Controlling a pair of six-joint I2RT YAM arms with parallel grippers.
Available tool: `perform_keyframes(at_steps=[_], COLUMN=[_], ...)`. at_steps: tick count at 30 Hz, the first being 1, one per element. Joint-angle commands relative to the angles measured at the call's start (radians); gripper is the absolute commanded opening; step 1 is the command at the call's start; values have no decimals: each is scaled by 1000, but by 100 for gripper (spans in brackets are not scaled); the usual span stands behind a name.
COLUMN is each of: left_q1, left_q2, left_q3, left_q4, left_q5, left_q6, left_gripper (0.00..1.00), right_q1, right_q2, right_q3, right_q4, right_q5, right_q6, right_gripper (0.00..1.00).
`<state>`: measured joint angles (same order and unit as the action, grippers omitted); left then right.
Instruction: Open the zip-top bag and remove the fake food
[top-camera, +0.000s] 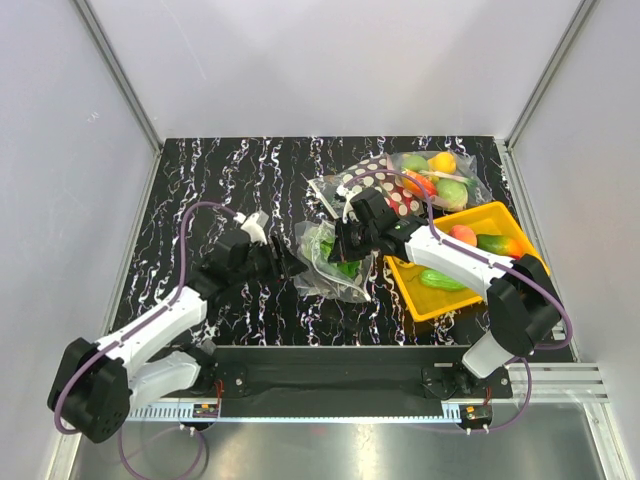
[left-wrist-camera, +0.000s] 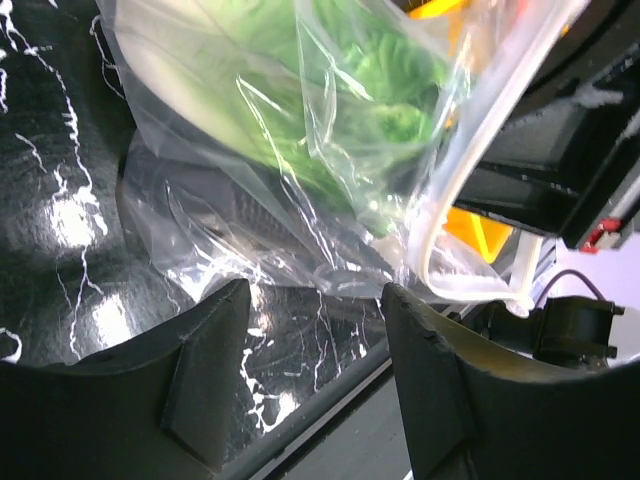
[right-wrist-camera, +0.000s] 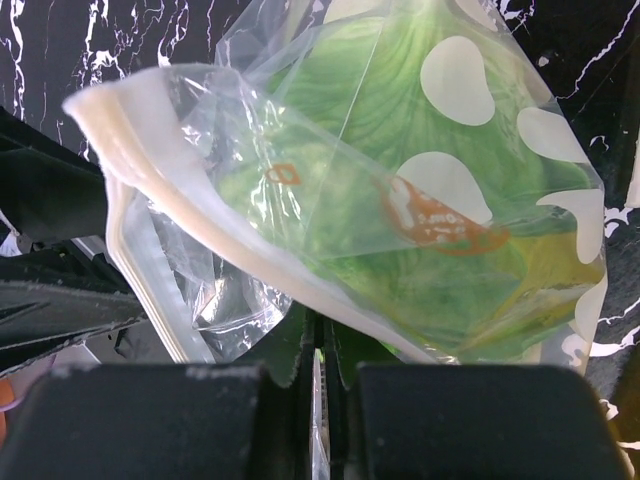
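Observation:
The zip-top bag (top-camera: 330, 262), clear crinkly plastic with white dots, lies at the table's middle. Green lettuce (right-wrist-camera: 420, 200) fills it; a yellow shape, perhaps the lemon (right-wrist-camera: 560, 275), shows at its far corner. No fish shows. My right gripper (top-camera: 345, 240) is shut on the bag's edge by the zip strip (right-wrist-camera: 250, 250) and holds it lifted. My left gripper (top-camera: 290, 262) is open just left of the bag; its fingers (left-wrist-camera: 205, 350) straddle bare table below the plastic (left-wrist-camera: 300, 150) and hold nothing.
A yellow tray (top-camera: 500, 220) at the right holds a peach and other toy food. A dark polka-dot bag (top-camera: 385, 185) and a clear bag of fruit (top-camera: 440, 175) lie behind. The table's near edge rail runs well short of my left fingers.

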<state>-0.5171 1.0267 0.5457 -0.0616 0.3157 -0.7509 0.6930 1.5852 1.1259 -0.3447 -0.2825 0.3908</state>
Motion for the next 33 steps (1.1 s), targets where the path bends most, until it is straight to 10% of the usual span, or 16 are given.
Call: perform_keyframes(at_steps=[1,12,22,33], left_q1=[8,9,9,65], left_q2=[42,331,409,391], left_q3=[7,146,151,169], left_q4=[95,241,204,-27], left_q5=[-17,51,86,-32], left_q6=[-8,-16,-21,33], left_gripper=[60,59,2,0], right_q1=[-6,-6,-9,-23], right_q2=[-11,-16,-37,-94], right_q3=[49,48,67,221], right_q4=[21,21,-14,-270], right_q5=[-30,-41,-14,-10], right_q6=[10,16,0,-33], right_gripper=[0,0,0,0])
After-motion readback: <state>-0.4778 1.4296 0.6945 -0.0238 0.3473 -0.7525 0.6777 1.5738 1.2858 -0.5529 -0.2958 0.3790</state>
